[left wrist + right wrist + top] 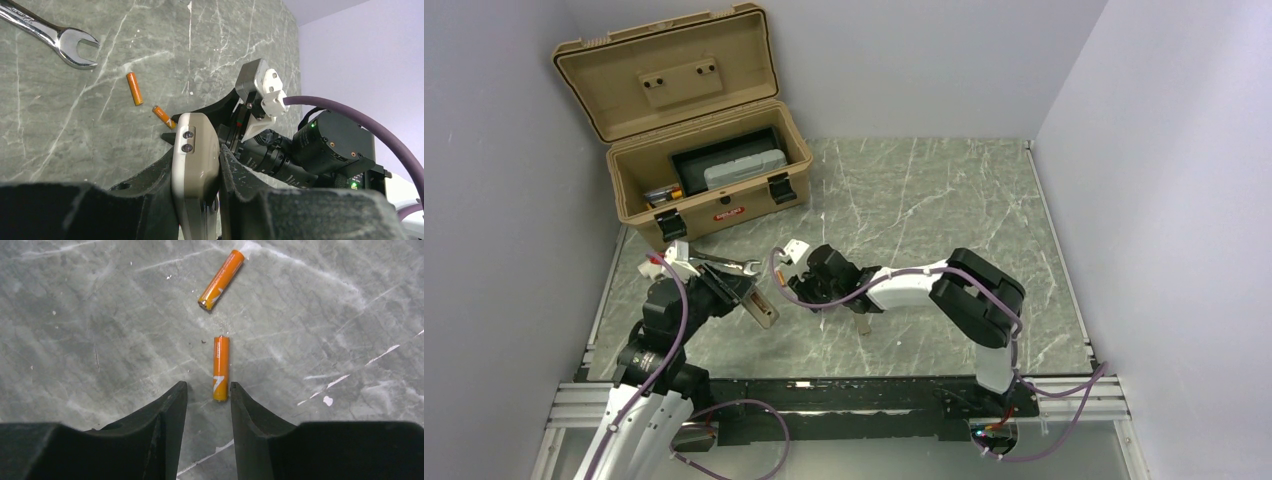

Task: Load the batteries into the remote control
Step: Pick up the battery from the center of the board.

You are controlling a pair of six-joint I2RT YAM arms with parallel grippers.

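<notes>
- The remote control point(194, 175), one in number, is pictured clamped between the closed fingers of the left gripper point(196, 150) toward the near left corner of the desk point(924, 200), its free end turned toward the batteries.
- A single wrench point(60, 36) is seen lying flat on the desk just beyond that gripper, untouched.
- The batteries point(134, 88) are counted at two, both loose on the desk left of its middle, apart from each other and from the remote control.
- The nearer battery point(221, 368) is laid with its long axis running straight away from the right gripper point(206, 390), so that a squeeze would be taken across its width; its near end is already flanked by the fingertips.
- The second battery point(221, 279) is shown farther out, lying aslant.
- The right gripper, judged the closer arm to both, is caught with jaws parted and nothing yet grasped.
</notes>
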